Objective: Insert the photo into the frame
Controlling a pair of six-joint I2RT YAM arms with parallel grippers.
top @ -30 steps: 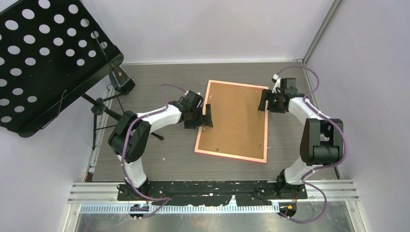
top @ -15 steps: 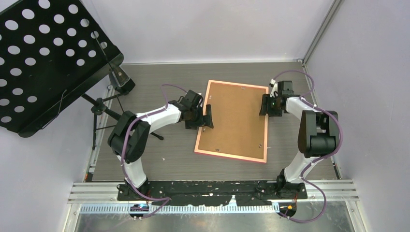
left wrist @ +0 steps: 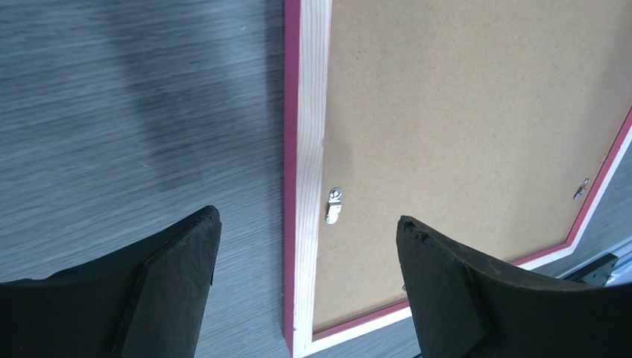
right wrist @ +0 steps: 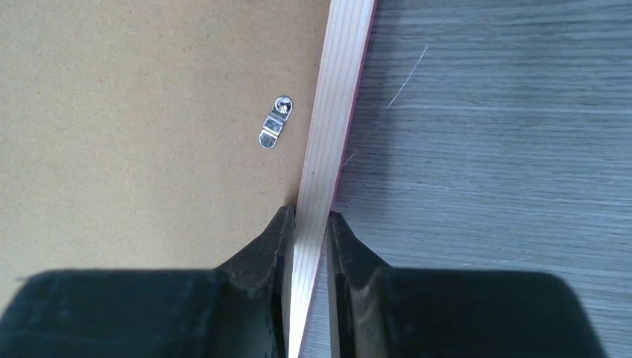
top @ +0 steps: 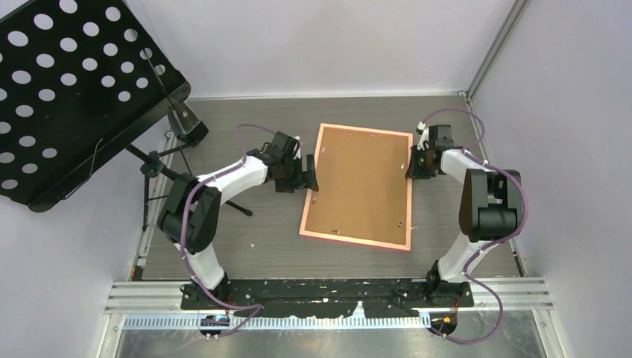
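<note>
The frame lies back up on the grey wood-grain table between the arms. The photo shows in no view. The right gripper is pinched on the pale wooden right rail, and the left gripper stands wide above the left rail and holds nothing. I judge the frame light and stiff but thin, with a front that is perhaps fragile, so a narrow rail is the good place to hold, away from the brown fibre board and its small metal clips.

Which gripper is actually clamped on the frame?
The right gripper, pinched shut on the frame at its right rail. The left gripper stands wide open astride the left rail, gripping nothing.
</note>
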